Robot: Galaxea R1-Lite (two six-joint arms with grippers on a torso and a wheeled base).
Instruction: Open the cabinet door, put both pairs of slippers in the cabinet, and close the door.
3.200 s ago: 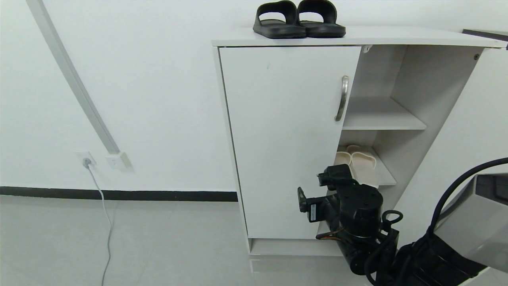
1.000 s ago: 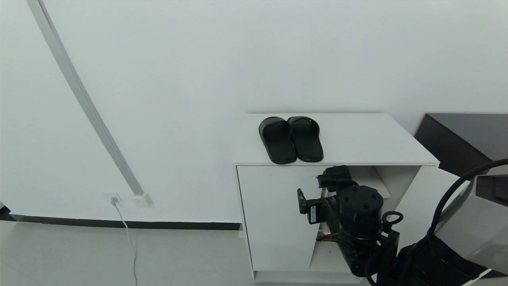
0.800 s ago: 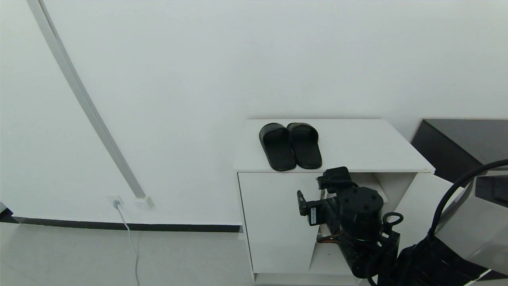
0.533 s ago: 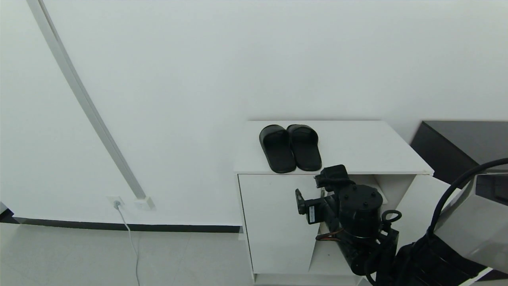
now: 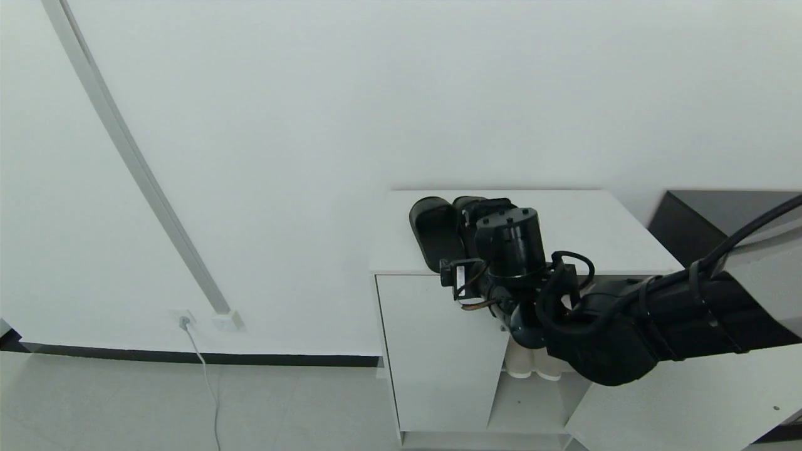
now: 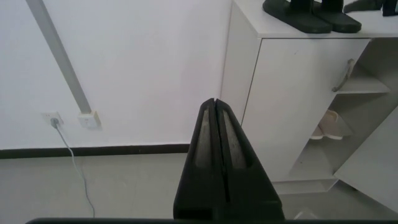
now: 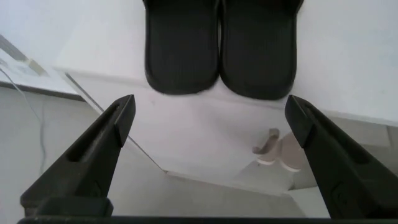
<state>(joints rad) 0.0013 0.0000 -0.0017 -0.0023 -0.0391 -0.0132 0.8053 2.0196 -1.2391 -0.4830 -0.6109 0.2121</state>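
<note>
Head view: arm half-hides black rubber slippers (image 5: pixel 432 228); wrist views show right end effector (image 7: pixel 210 106) spread before them, left end effector (image 6: pixel 216 109) pressed together.

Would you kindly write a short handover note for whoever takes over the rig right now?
Left gripper: shut, empty, clear of the cabinet.
Right gripper: open, empty, lined up on the black slippers, not touching them.
Things: black slippers side by side on the cabinet top; pale slippers inside the cabinet; door open.
Done: door opened, pale slippers in.
Left: grasp the black slippers, put them inside, close the door.
</note>
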